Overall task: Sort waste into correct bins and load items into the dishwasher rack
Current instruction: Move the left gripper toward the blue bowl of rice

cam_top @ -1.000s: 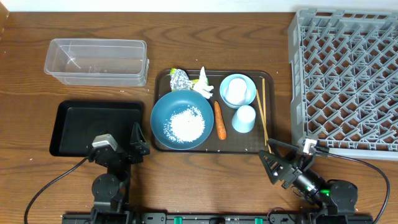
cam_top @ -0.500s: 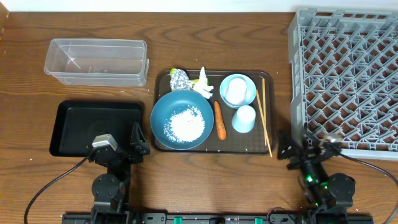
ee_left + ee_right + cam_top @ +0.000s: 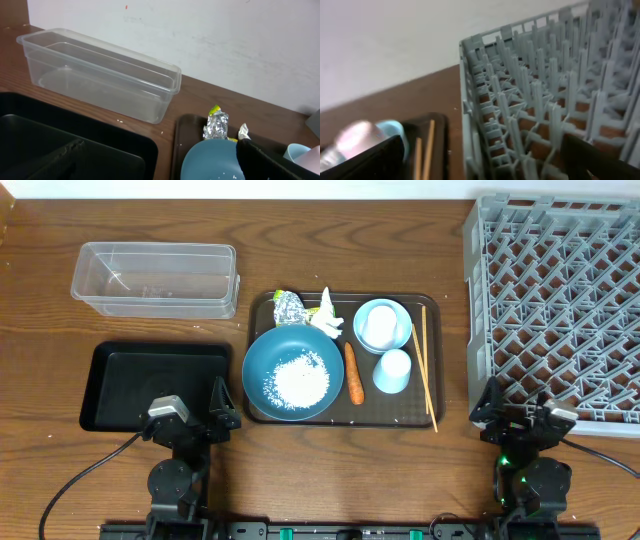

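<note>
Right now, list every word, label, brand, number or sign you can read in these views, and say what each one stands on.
No readable text in any view.
yellow-green wrapper: any print on it is too small to read.
clear tub, black tray, dishwasher rack: no lettering shows on them.

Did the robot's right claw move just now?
Yes. The right gripper swung rightward, away from the dark brown serving tray, toward the grey plastic lattice rack.

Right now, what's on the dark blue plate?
Only white rice grains, piled near the centre of the plate. Anything beneath the pile is covered. The carrot lies beside it.
</note>
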`<state>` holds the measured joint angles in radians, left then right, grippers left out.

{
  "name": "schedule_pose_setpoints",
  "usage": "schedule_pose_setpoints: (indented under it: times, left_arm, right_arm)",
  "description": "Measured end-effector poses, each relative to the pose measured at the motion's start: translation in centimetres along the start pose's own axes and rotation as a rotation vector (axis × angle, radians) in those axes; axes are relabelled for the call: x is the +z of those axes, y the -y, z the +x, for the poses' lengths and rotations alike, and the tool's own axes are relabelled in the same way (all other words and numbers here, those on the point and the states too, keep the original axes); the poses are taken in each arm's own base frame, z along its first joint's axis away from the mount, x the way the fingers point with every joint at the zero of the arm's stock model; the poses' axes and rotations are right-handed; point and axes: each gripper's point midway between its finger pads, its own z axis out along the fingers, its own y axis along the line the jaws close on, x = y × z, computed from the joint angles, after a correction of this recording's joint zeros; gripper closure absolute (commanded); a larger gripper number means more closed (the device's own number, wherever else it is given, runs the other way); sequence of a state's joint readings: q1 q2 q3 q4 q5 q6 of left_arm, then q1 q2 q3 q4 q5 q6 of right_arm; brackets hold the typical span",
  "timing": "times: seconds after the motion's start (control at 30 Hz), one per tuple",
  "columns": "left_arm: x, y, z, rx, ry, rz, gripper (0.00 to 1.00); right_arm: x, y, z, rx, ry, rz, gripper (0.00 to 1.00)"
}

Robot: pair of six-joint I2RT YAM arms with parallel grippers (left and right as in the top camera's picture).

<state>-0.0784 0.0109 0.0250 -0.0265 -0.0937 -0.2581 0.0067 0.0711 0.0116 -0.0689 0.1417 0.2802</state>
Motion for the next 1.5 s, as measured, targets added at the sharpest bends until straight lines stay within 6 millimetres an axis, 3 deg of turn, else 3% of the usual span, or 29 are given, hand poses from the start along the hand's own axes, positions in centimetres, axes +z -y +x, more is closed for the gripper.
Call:
schedule_pose_setpoints:
  times: [0.1,0.3,0.87,0.93,1.17,1.37,1.5]
  left_arm:
    - [0.0,0.0,0.0,0.000,0.000,0.000,0.02]
    - [0.0,0.0,0.0,0.000,0.000,0.000,0.02]
    - [0.0,0.2,0.1,-0.020,-0.005,0.013,0.02]
    - [-0.1,1.3,0.5,-0.093,-0.032,0.076,0.02]
    - [-2.4,8.4,2.4,-0.474,-0.274,0.463,0.02]
    - [-4.9,11.8,2.7,-0.592,-0.421,0.668,0.02]
    - [-6.2,12.7,3.5,-0.623,-0.520,0.723,0.02]
  right_arm:
    - [0.0,0.0,0.0,-0.150,-0.001,-0.002,0.01]
    - [0.0,0.0,0.0,-0.266,-0.001,-0.002,0.01]
    - [0.0,0.0,0.0,-0.314,-0.001,-0.002,0.01]
    - [0.0,0.0,0.0,-0.315,-0.001,-0.002,0.01]
    - [0.0,0.0,0.0,-0.315,-0.001,-0.002,0.01]
    - [0.0,0.0,0.0,-0.315,-0.002,-0.002,0.01]
    - [0.0,0.0,0.0,-0.315,-0.002,-0.002,0.01]
